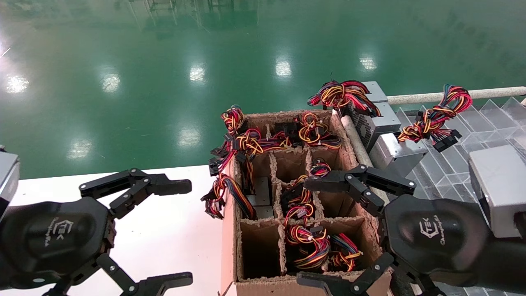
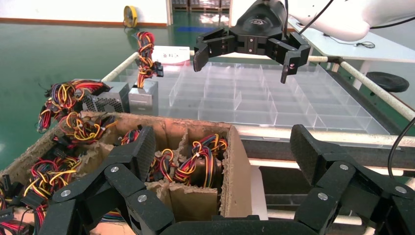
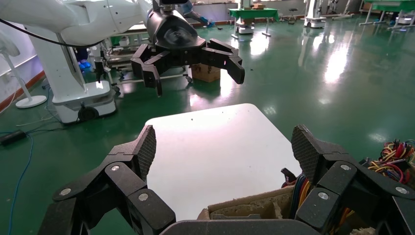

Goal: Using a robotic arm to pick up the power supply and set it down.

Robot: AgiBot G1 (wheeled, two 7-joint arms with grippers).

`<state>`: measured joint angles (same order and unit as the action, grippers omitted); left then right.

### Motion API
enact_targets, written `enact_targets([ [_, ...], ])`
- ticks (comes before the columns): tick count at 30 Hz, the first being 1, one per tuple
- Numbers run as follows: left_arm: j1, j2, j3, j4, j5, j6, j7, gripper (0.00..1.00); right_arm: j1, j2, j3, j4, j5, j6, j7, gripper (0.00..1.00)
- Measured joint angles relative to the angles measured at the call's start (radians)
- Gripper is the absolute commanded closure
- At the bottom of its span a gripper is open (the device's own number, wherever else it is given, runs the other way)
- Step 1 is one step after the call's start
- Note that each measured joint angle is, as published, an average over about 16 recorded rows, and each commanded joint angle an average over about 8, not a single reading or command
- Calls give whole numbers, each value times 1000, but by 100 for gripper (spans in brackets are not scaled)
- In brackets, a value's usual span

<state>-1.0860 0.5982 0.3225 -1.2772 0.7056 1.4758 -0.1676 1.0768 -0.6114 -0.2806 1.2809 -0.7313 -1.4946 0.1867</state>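
Note:
My right gripper (image 1: 304,232) (image 3: 225,147) hangs open over the near middle cells of a cardboard box (image 1: 230,230), with nothing between its fingers. Red, yellow and black wire bundles (image 1: 306,242) lie in the cells beneath it, hiding most of the units there. One grey metal unit (image 1: 261,197) shows in a left cell. A grey power supply (image 1: 400,150) (image 2: 143,97) with an upright stalk of wires (image 2: 145,54) stands on the clear tray beside the box. My left gripper (image 1: 187,232) (image 2: 222,147) is open and empty over the white table (image 1: 172,230).
A second grey box (image 1: 378,121) with a vented face and a fat coiled bundle (image 1: 341,94) sits behind it. The clear divided tray (image 1: 464,164) (image 2: 274,98) spreads to the right inside a pale rail (image 1: 452,96). Wire plugs (image 1: 215,164) spill over the box's left wall.

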Motion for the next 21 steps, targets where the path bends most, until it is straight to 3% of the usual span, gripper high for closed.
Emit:
enact_targets([
  [18,0,0,0,0,0,0,0,0,0,0,0,0,0,0,0,0],
  [21,0,0,0,0,0,0,0,38,0,0,0,0,0,0,0,0],
])
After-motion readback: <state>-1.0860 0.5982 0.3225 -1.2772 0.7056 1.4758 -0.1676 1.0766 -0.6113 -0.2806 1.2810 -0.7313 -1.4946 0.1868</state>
